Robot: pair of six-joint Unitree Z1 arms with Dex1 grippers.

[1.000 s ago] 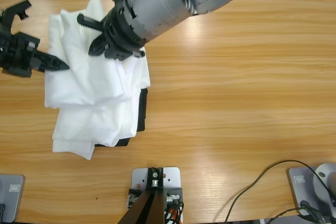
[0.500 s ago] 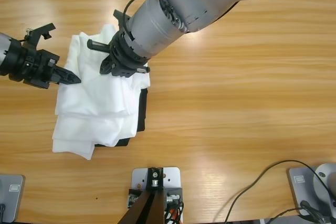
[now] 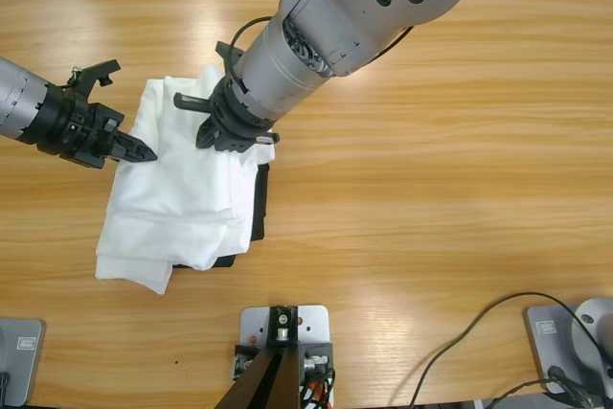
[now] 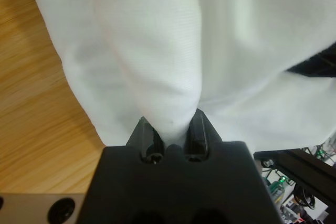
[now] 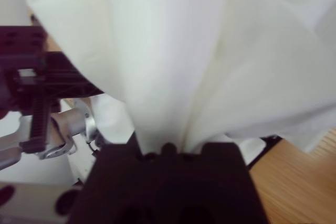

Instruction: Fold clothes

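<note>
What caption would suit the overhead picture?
Two robot grippers pinch a white T-shirt lying over a black garment on a wooden table.

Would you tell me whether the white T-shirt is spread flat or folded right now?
Folded: the white T-shirt lies doubled in layers over a black garment, both grippers pinching it.

T-shirt [image 3: 182, 189] atop folded garment [image 3: 259, 200]
</note>
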